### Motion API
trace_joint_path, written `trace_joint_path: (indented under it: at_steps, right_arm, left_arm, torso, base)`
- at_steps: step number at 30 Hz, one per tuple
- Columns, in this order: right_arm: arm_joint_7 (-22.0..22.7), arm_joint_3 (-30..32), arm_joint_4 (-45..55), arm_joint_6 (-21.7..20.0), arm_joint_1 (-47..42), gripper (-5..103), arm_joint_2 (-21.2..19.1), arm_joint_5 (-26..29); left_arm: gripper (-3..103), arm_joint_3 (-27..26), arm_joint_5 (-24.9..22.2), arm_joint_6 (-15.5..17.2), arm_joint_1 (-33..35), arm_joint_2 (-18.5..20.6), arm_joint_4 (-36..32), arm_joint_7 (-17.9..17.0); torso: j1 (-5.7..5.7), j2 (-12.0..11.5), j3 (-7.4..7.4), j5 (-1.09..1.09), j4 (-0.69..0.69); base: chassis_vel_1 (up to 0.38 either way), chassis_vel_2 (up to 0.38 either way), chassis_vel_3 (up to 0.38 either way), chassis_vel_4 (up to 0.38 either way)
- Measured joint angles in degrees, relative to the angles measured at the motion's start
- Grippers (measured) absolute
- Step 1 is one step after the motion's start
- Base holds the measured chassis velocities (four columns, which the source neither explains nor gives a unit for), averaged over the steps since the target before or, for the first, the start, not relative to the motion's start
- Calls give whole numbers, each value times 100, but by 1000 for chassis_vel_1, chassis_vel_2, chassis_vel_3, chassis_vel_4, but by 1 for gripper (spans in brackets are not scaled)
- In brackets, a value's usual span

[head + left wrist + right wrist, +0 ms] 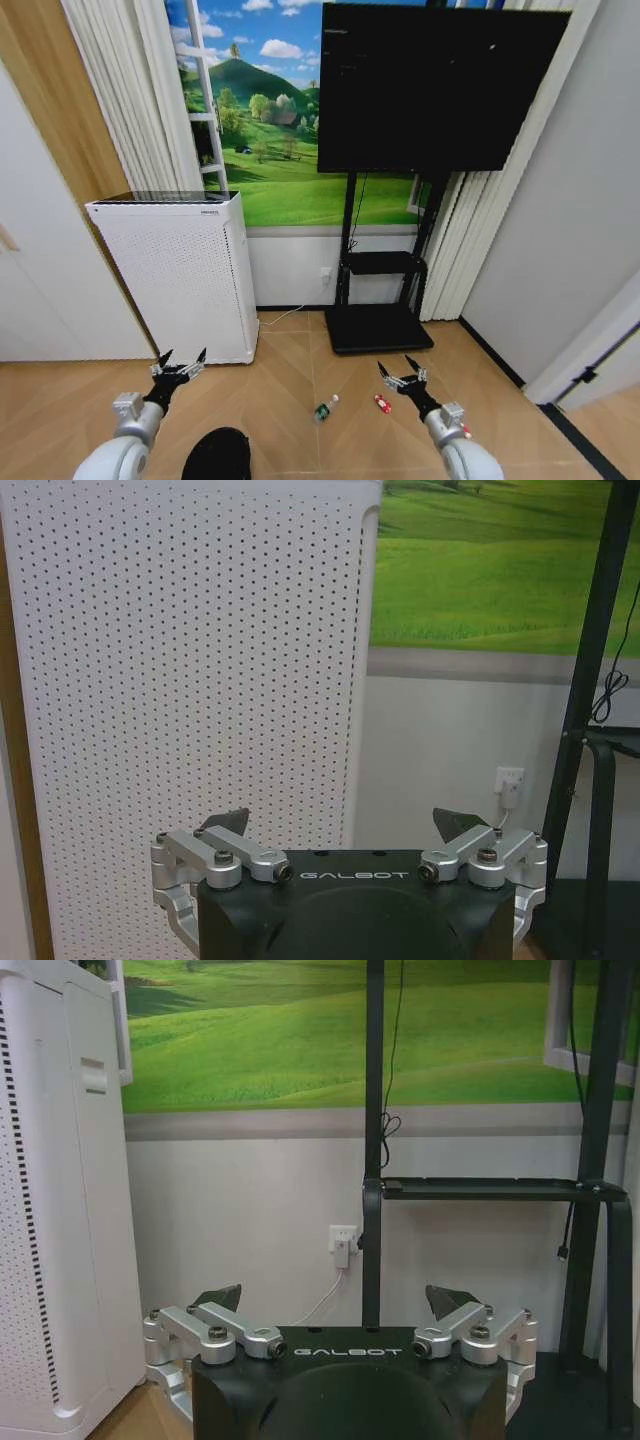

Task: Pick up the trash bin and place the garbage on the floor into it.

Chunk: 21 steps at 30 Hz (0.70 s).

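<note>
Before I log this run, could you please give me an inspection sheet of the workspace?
Surface: herringbone wood floor, litter lying loose on it.
Job's things: trash bin on the floor beside the left arm; clear bottle and red-and-white wrapper ahead of the robot, apart.
Clutter: nothing seen.
Grippers: left claw open, held above the floor, empty; right claw open, empty, raised near the wrapper.
Cables: white plug lead at the wall socket; black cable down the screen stand.
Surroundings: white perforated appliance, screen on black stand, meadow mural.
</note>
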Motion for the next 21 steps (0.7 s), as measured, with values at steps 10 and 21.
trace_joint_path:
  at_steps: [10,21]
  right_arm:
    - [182,182,-8,31,-65,100,80,224]
    - [210,316,50,152,-194,100,201,225]
  left_arm:
    - [100,39,4,2,-77,0,123,-7]
    - [100,18,-131,31,-89,248,48,-27]
  torso:
    - [-113,-263,-149,-1,0]
    - [-238,-554,-316,0,-1]
  base:
    - [0,0,0,0]
    - [0,0,0,0]
